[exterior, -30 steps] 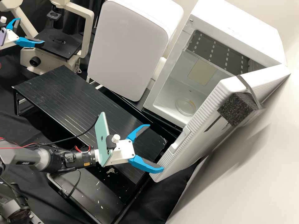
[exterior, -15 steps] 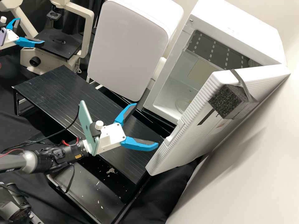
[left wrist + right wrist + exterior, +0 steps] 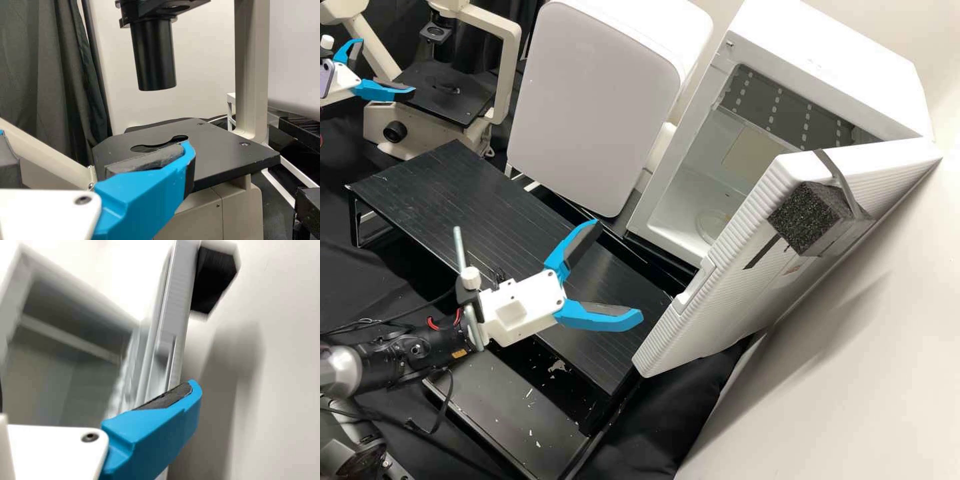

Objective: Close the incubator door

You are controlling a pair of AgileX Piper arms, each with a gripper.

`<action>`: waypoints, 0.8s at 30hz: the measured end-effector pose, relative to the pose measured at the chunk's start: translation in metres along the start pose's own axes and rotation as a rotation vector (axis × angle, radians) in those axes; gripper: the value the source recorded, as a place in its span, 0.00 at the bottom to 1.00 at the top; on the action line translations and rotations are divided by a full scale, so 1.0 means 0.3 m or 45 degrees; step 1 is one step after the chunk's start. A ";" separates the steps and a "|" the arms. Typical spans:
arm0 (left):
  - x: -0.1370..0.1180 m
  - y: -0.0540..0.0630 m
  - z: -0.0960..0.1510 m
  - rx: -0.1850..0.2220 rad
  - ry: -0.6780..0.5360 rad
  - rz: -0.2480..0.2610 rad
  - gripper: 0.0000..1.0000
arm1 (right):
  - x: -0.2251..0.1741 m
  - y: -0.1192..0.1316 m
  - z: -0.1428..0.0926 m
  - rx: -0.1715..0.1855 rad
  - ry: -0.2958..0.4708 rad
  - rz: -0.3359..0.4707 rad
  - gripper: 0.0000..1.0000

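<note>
In the high view my right gripper stands open over the black platform, a short gap from the free edge of the white incubator door. The door hangs partly open from the white incubator; a dark foam block is strapped to its outer face. My left gripper, also open, is at the microscope, far from the door. In the right wrist view, one finger of my right gripper appears below the door edge. The left wrist view has my left gripper before the microscope stage.
A clear round dish lies inside the incubator, partly behind the door. A light grey-fronted appliance stands between incubator and microscope. The slatted black platform lies in front, and a pale wall runs beside the door.
The door has swung somewhat inward toward the incubator, with little movement lately. My right gripper has drawn back left from the door's edge and turned. My left gripper has kept still.
</note>
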 end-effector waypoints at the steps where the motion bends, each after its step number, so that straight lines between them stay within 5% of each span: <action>1: 0.000 0.000 0.000 0.000 0.000 0.000 1.00 | 0.012 -0.012 0.010 -0.016 -0.024 -0.013 1.00; 9: 0.000 0.000 0.000 0.000 0.000 0.000 1.00 | 0.127 -0.140 0.108 -0.130 -0.223 -0.148 1.00; 15: 0.000 0.000 0.000 0.000 0.000 0.000 1.00 | 0.158 -0.166 0.154 -0.153 -0.314 -0.161 1.00; 19: 0.000 0.000 0.000 0.000 0.000 0.000 1.00 | 0.158 -0.170 0.158 -0.137 -0.321 -0.163 1.00; 24: 0.000 0.000 0.000 0.000 0.000 0.000 1.00 | 0.159 -0.170 0.158 -0.054 -0.323 -0.153 1.00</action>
